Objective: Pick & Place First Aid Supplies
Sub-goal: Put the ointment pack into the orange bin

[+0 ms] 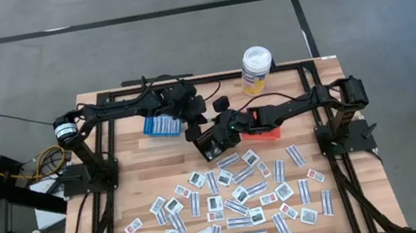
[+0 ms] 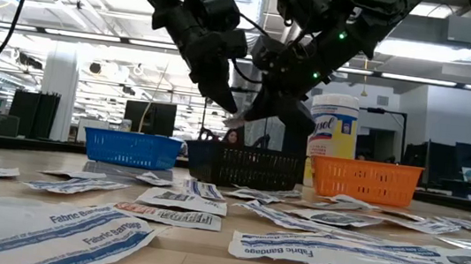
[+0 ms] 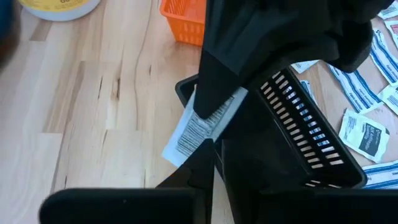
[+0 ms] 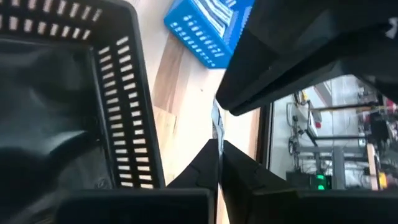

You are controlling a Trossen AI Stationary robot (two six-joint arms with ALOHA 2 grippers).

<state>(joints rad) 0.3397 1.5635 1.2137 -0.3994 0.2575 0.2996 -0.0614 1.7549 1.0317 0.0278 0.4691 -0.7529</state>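
Both grippers meet tip to tip just above the black basket (image 1: 210, 142), at its edge on the blue basket (image 1: 161, 126) side.

- Right gripper (image 4: 219, 146): jaws pressed together on the edge of one packet (image 3: 198, 127), a white strip with dark print.
- Left gripper (image 3: 214, 149): nose against the same packet from the other end. Cannot tell whether it grips or has let go.
- The packet hangs in the air between them, over the black basket's rim and the bare wood beside it, not yet inside.
- Loose packets (image 1: 237, 203) lie scattered on the table, the nearest right beside the black basket, on the side away from the bottle (image 1: 256, 70).
- Orange basket (image 1: 261, 131) sits just beside the black basket, under the right arm.

Looks like a handover in mid-air, with the drop to follow.

To do it well:
- One gripper must hold firm before the other lets go. The strip is thin and limp and would flutter out.
- Draw the freed arm straight back so it doesn't brush the strip.
- Carry the packet over the middle of the right basket and lower it before opening. From this height it could land on the rim or the wood.
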